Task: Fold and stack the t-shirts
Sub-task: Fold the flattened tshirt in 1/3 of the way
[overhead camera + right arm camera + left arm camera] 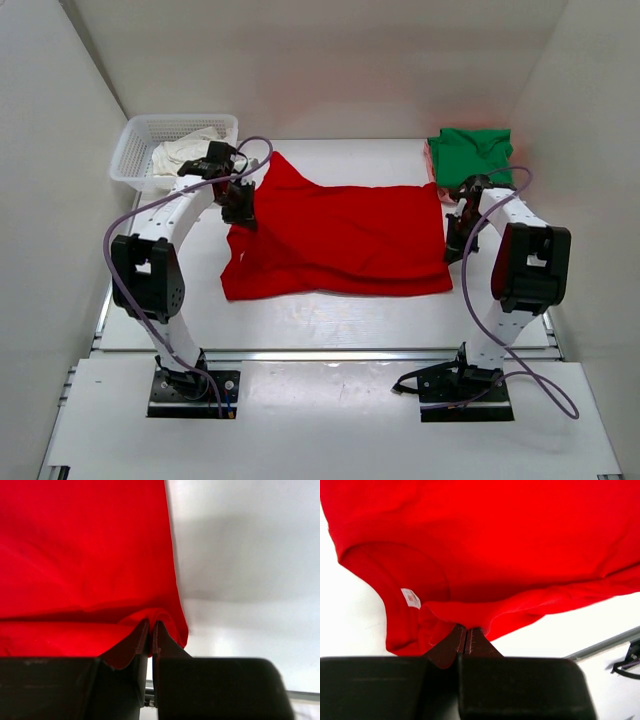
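A bright red t-shirt (340, 240) lies spread across the middle of the table. My left gripper (243, 214) is shut on its left edge near the collar; the left wrist view shows the red t-shirt (495, 540), its neck label (410, 597) and my gripper (465, 630) pinching the fabric. My right gripper (453, 250) is shut on the shirt's right edge; in the right wrist view the gripper (151, 625) pinches the red fabric (85, 555). A folded green t-shirt (472, 152) lies at the back right on a salmon-pink one (431, 160). An off-white shirt (185, 155) lies in the basket.
A white mesh basket (135, 150) stands at the back left. White walls enclose the table on the left, back and right. A metal rail (330, 354) runs along the table's near edge.
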### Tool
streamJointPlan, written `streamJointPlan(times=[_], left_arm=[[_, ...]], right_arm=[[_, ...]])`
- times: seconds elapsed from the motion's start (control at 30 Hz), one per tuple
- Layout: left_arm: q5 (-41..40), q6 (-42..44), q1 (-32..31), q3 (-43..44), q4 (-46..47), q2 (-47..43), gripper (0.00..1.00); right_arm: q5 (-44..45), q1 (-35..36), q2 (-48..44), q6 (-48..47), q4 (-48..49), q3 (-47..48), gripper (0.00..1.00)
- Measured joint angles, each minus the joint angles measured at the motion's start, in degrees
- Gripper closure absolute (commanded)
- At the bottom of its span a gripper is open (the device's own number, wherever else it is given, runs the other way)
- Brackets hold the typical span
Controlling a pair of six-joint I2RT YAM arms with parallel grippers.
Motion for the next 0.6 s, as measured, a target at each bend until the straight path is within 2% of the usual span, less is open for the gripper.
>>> streamJointPlan(times=[0.03, 0.1, 0.13, 0.17, 0.2, 0.23, 0.27, 0.33, 0.43, 0.6], left_arm=[[-0.13, 0.00, 0.13, 0.22, 0.26, 0.37, 0.96], [-0.57, 0.09, 0.24, 1.44, 0.35, 1.90, 0.72], [-0.90, 0.04, 0.33, 2.62, 0.46, 3.10, 0.67], [-1.18, -0.13, 0.39, 3.93, 0.79, 4.39, 0.56], [-1.51, -0.63, 0.57, 5.22, 1.42, 5.81, 0.47], [-1.64, -1.07, 0.81, 6.16, 2.29, 6.78, 0.44], [-1.73, -2.01, 1.11, 6.91, 3.43, 7.61, 0.40], [-2.27, -3.93, 1.99, 7.54, 5.07, 8.13, 0.37], [-4.13, -7.10, 3.15, 7.10, 6.97, 6.32, 0.38], [-5.75, -11.23, 3.80, -8.00, 9.97, -10.34, 0.34]], right_arm=[[0.00, 0.00, 0.52, 0.00, 0.09, 0.76, 0.98], [0.00, 0.00, 1.66, 0.09, 0.09, 2.43, 0.89], [0.04, 0.00, 2.36, 0.15, 0.07, 3.48, 0.78], [0.22, 0.00, 2.93, 0.46, 0.13, 4.46, 0.65], [0.52, 0.00, 3.54, 0.79, 0.48, 5.51, 0.60], [0.87, -0.04, 3.89, 1.03, 0.90, 6.36, 0.51], [1.31, -0.07, 3.98, 1.27, 1.62, 6.88, 0.47], [1.97, -0.20, 3.61, 1.88, 3.06, 7.26, 0.39], [2.47, -0.61, 1.18, 2.67, 5.42, 5.25, 0.40], [1.97, -1.18, -9.18, 4.17, 6.78, -5.60, 0.41]])
